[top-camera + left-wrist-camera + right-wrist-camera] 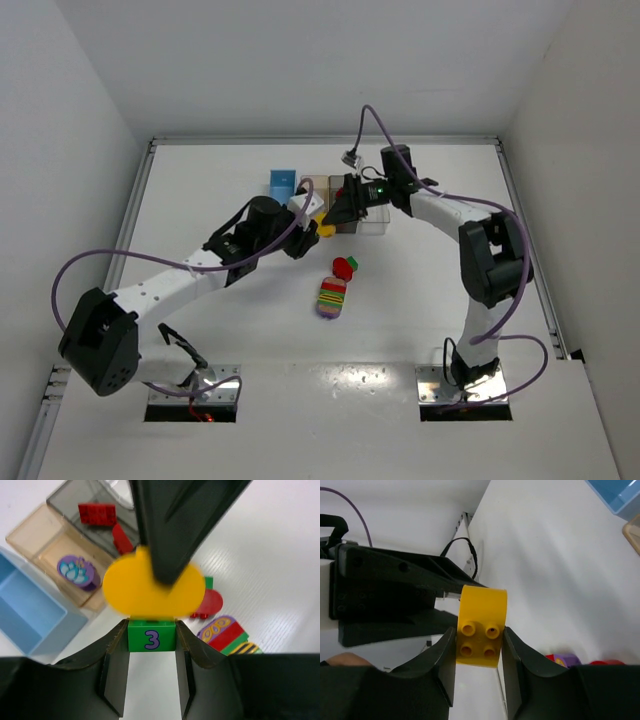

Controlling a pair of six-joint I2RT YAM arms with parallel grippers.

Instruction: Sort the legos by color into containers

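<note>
My left gripper [151, 632] is shut on a green lego marked "3" [151, 637]. A yellow lego [150, 590] is stuck on top of it. My right gripper [480, 639] is shut on that yellow lego [481, 625], its black fingers [175, 535] coming from the opposite side. In the top view both grippers [312, 218] [332, 218] meet over the table in front of the bins, with the yellow lego [325, 229] between them. The dark grey bin [70, 492] holds red legos [97, 514]. The tan bin [30, 530] holds a purple piece [77, 571]. The blue bin [30, 610] shows nothing inside.
A red and green clump [345, 266] and a striped multicoloured clump [332, 297] lie on the table in front of the grippers. A clear bin [377, 217] stands at the right end of the bin row. White walls enclose the table.
</note>
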